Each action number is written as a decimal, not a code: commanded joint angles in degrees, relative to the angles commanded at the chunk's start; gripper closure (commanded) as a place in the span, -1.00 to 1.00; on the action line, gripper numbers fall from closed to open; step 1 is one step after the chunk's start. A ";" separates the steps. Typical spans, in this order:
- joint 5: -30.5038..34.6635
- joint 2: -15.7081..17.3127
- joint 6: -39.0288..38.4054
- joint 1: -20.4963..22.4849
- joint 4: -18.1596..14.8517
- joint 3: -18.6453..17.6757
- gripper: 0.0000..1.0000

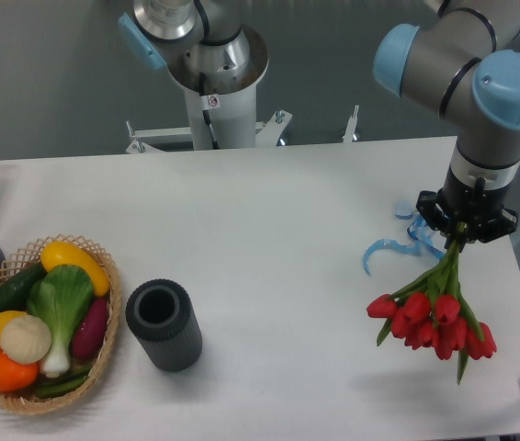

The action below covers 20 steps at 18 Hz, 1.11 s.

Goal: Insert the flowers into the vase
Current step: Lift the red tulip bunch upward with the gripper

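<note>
This was a robotics lab or test bench. A blue-jointed robot arm (480, 83) stood bolted on a metal base (209, 110) behind a plain white table (278, 211), against a bare grey wall (49, 73). On the table sat staged props, among them a basket (108, 349) of toy-like vegetables (49, 312).

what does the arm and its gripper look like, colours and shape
The arm is built of silver-grey cylindrical segments with light blue round caps at the joints. Its wrist narrows to a white ring, below which sits a compact black gripper. A second grey base carries a black cable.
</note>
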 joint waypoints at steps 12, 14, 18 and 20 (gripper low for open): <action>-3.59 -1.85 0.09 0.70 4.91 -0.44 1.00; -7.89 -1.32 -0.09 0.44 6.32 -1.40 1.00; -17.46 3.06 -0.18 0.79 9.48 -6.49 1.00; -23.00 4.30 -0.18 0.97 12.20 -8.95 1.00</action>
